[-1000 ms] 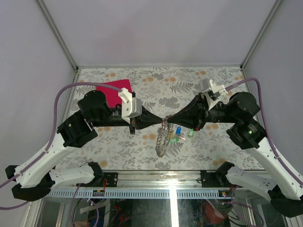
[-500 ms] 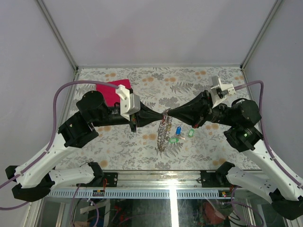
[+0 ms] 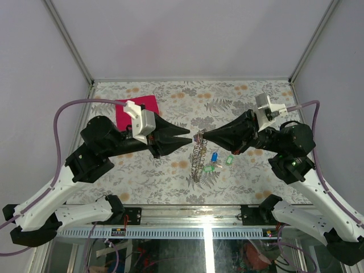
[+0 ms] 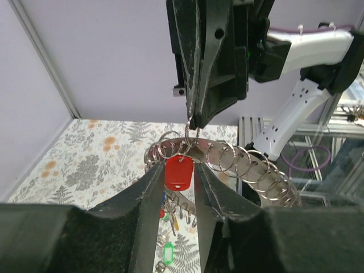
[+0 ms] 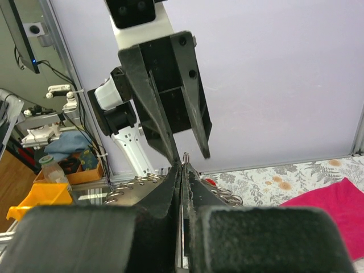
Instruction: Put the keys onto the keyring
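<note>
The right gripper (image 3: 203,135) pinches the top of the dangling keyring (image 3: 197,160), which carries a red-tagged key (image 4: 177,173), while the left gripper (image 3: 189,136) gapes narrowly, empty, just beside it.

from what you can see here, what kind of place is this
Probably a robotics lab test cell: the left arm and right arm stand at a floral-covered table, enclosed by plain panels on a metal frame, and the right wrist view shows a yellow bin and cables beyond.
</note>
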`<state>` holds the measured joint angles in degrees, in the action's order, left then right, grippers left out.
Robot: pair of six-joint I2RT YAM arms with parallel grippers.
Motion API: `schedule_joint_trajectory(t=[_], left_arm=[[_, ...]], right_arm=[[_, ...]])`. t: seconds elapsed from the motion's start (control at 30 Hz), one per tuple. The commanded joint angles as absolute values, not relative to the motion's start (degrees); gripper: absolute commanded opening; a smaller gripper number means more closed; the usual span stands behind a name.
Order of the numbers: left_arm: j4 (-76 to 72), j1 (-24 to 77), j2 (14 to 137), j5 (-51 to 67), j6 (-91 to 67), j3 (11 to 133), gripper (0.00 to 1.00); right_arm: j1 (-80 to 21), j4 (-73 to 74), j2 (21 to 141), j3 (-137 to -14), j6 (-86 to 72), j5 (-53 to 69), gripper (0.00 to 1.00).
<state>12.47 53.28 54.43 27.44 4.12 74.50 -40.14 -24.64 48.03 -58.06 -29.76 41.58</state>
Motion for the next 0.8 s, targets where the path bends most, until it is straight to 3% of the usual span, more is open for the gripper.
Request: schedule_joint_trajectory(t=[0.0, 0.2, 0.77], left_arm=[[2.65, 53.55, 51.3, 23.72, -0.08, 72.41, 0.3], [-1.97, 53.57, 51.79, 28.14, -3.33, 70.63, 0.37], [-4.73, 53.55, 54.89, 32.42, -4.98, 69.1, 0.37]], right_arm=[[-40.25, -28.08, 46.3, -60.09, -26.23, 44.67, 0.0], [-40.25, -26.94, 45.62, -59.86, -23.54, 44.91, 0.0], [-40.21, -26.55, 45.61, -60.12, -22.86, 45.33, 0.0]])
